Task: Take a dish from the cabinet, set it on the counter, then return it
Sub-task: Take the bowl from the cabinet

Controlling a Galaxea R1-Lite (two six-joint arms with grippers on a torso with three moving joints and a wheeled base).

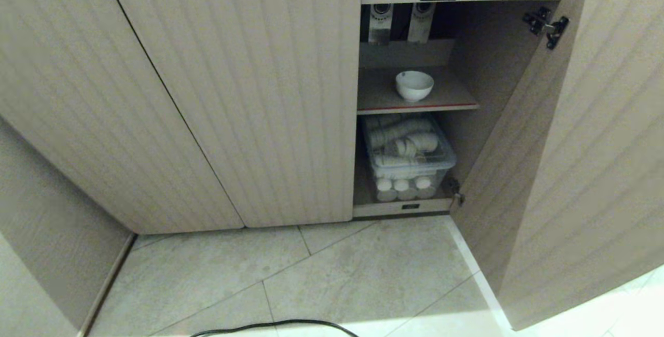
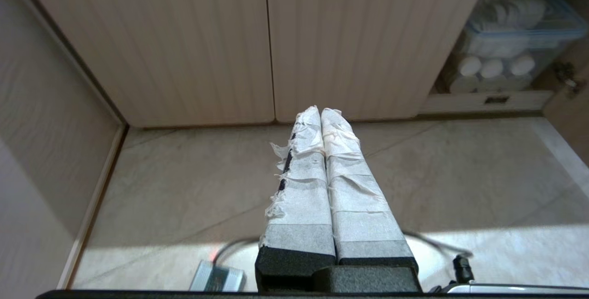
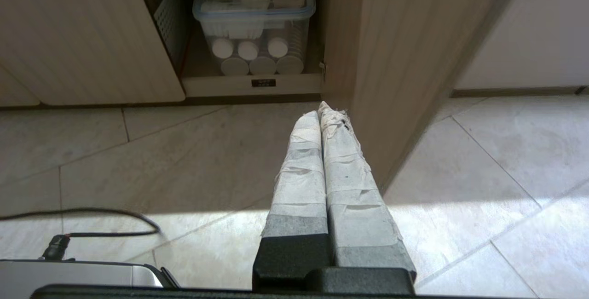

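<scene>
The dish [image 1: 414,85], a small white bowl, stands upright on the cabinet's [image 1: 233,93] inner shelf [image 1: 378,99] with the red front edge. The right door [image 1: 581,160] hangs wide open; the two doors to its left are closed. The counter is out of view. Neither arm shows in the head view. My left gripper [image 2: 320,111] is shut, its white-taped fingers pressed together above the floor in front of the closed doors. My right gripper [image 3: 319,109] is also shut and empty, pointing at the floor beside the open door's lower edge [image 3: 382,106].
A clear plastic bin [image 1: 410,158] of stacked white cups fills the space under the shelf. A black cable [image 1: 275,326] lies on the tiled floor near me. A beige wall panel [image 1: 46,233] closes the left side.
</scene>
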